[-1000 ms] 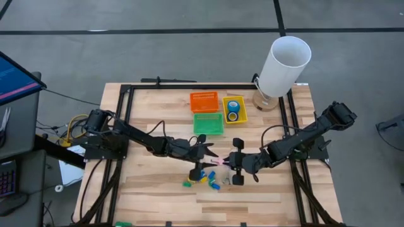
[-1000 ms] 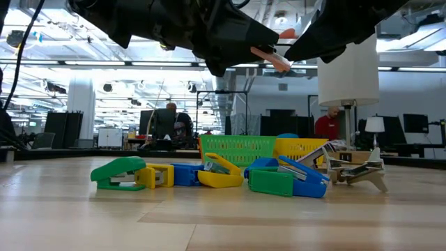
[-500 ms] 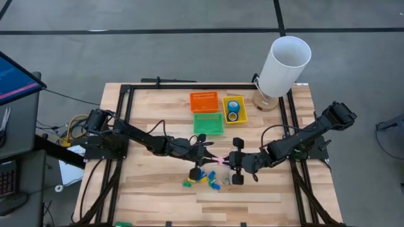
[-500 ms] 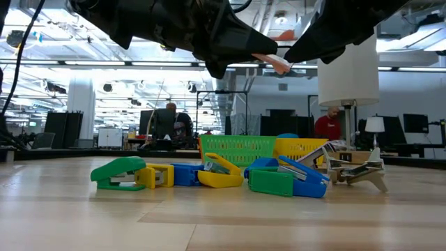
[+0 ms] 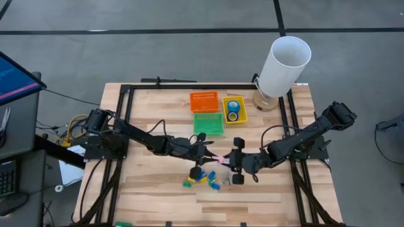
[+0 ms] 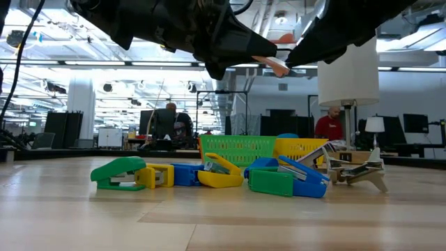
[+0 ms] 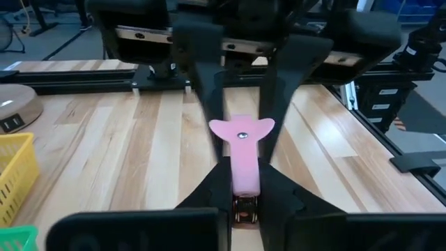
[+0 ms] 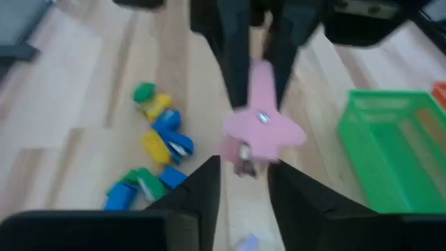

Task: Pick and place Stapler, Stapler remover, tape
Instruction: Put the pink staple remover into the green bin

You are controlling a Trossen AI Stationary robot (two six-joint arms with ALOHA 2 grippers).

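A mid-air handover is in hand above the table centre: the left gripper (image 5: pixel 208 153) is clamped on one end of the pink staple remover (image 5: pixel 219 161). On its other side the right gripper (image 5: pixel 232 161) has its fingers parted around the remover's winged end, apparently letting go. Next, I judge, the right arm must back clear so the left can carry it to a basket, probably the green basket (image 5: pixel 208 123).
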